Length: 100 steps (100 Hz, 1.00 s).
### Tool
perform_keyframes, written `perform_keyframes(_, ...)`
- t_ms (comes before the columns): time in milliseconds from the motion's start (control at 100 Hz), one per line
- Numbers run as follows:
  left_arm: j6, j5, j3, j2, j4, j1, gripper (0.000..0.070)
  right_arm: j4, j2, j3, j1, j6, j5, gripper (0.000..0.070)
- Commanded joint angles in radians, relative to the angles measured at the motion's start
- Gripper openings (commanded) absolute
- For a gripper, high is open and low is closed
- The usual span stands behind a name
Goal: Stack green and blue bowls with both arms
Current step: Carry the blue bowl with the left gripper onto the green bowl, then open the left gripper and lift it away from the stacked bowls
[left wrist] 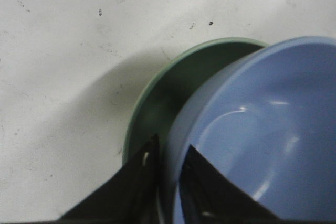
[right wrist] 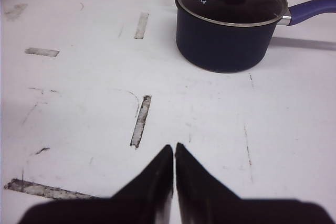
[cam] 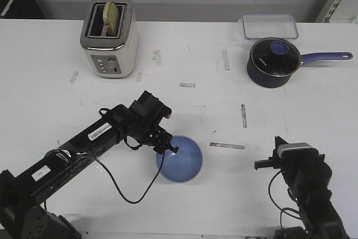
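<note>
front view: blue bowl (cam: 180, 159) hides green bowl (left wrist: 157, 95), left claw (cam: 166, 146) on rim.

Periwinkle blue bowl (left wrist: 262, 129), mint green bowl (left wrist: 157, 98), navy saucepan (cam: 272, 62).

The table (cam: 50, 71) is seen from above its near edge in the front view, facing the far edge. The near-centre area is viewed very closely by the left wrist camera. The saucepan (right wrist: 227, 30) at the far right corner is shared by the low right wrist view and the front view.
</note>
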Motion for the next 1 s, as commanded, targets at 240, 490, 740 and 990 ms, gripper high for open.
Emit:
perform_keyframes(240,-0.027,0.006,0.04,0.018,-0.014,-0.008,0.07,0.012,0.005,0.006,0.002,-0.003,-0.001,0.0)
perform_keyframes(490,-0.025,-0.039,0.205,0.017,-0.103,0.0,0.0557,0.012,0.005,0.006,0.002,-0.003,-0.001,0.0)
perform_keyframes(740,0.044,-0.207,0.4,0.014,-0.264,0.039,0.0,0.012,0.005,0.006,0.002,-0.003,-0.001,0.0)
perform_keyframes(990,0.107,-0.254,0.343,-0.033,-0.338,0.138,0.0001,0.012,0.005,0.006,0.002,-0.003,0.0,0.0)
